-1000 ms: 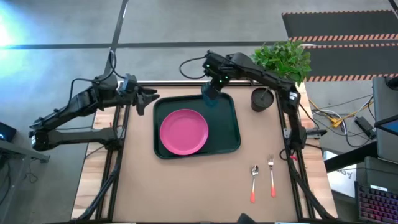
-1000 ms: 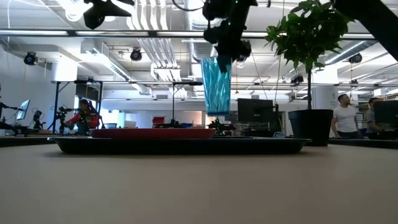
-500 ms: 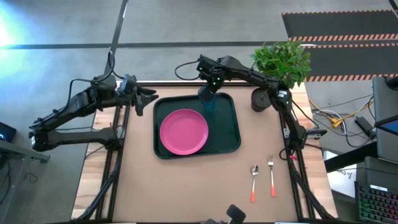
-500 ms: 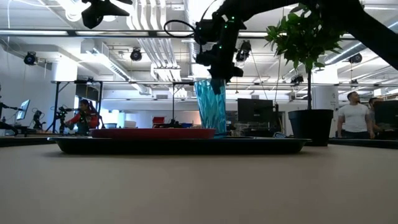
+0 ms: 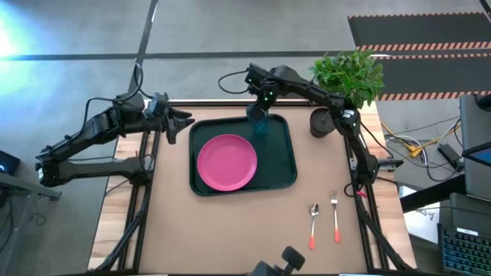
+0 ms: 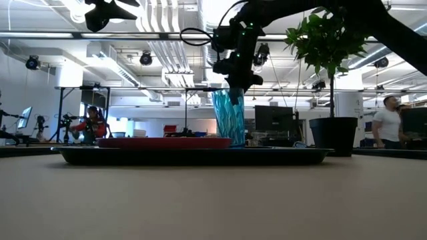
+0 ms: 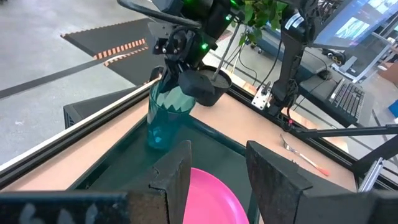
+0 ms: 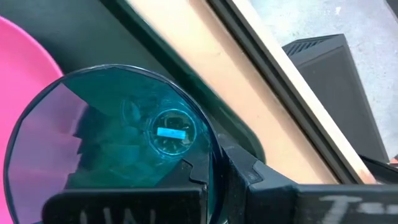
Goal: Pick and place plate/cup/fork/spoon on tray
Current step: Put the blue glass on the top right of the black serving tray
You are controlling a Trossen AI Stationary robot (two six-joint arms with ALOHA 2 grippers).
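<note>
The teal ribbed cup point(image 5: 259, 125) stands on the dark green tray point(image 5: 282, 157), close to the tray's far rim. My right gripper point(image 5: 261, 113) is above it, shut on its rim. The pink plate point(image 5: 227, 162) lies flat in the tray's left half. The spoon point(image 5: 314, 224) and the fork point(image 5: 335, 217) lie side by side on the table near the right front, handles toward the near edge. My left gripper point(image 5: 186, 123) is open and empty beyond the tray's far left corner. My right gripper holds the cup's rim point(image 8: 210, 149) on one side, with one finger point(image 8: 194, 176) inside the cup and one outside. The fingers come from above, pointing down. The cup point(image 7: 164, 118) is nearly upright, slightly tilted, with its base point(image 7: 155, 140) on the tray floor.
A dark plant pot point(image 5: 322, 123) with a leafy plant point(image 5: 349, 73) stands at the table's far right, just right of the tray. The table in front of the tray is bare cardboard-brown surface. People move in the room beyond the table.
My right gripper has gone down with the cup, from hanging clear above the tray to the tray floor near its far rim. The cup tipped a little on the way and now stands nearly upright.
</note>
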